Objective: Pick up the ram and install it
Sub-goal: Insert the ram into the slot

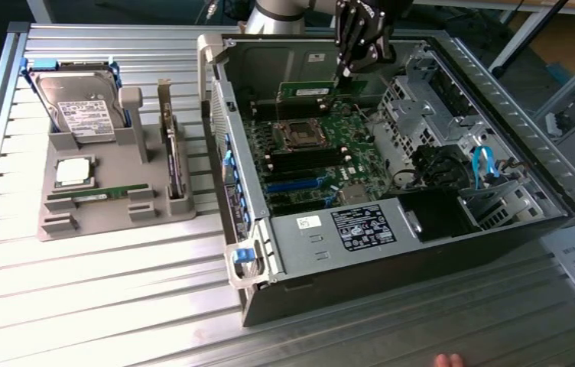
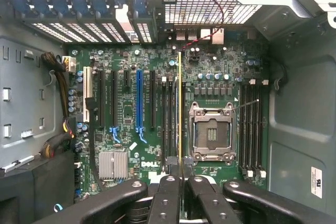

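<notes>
My gripper reaches down into the open computer case and is shut on the ram, a slim green stick held on edge above the motherboard. In the wrist view the ram shows edge-on as a thin line running out from between my black fingers. It hangs over the dark memory slots beside the empty processor socket. Whether it touches a slot I cannot tell.
A grey parts holder at the exterior view's left carries a hard drive, a silver processor chip, a second green stick and a dark expansion card. Fingertips of a person show at the lower edge.
</notes>
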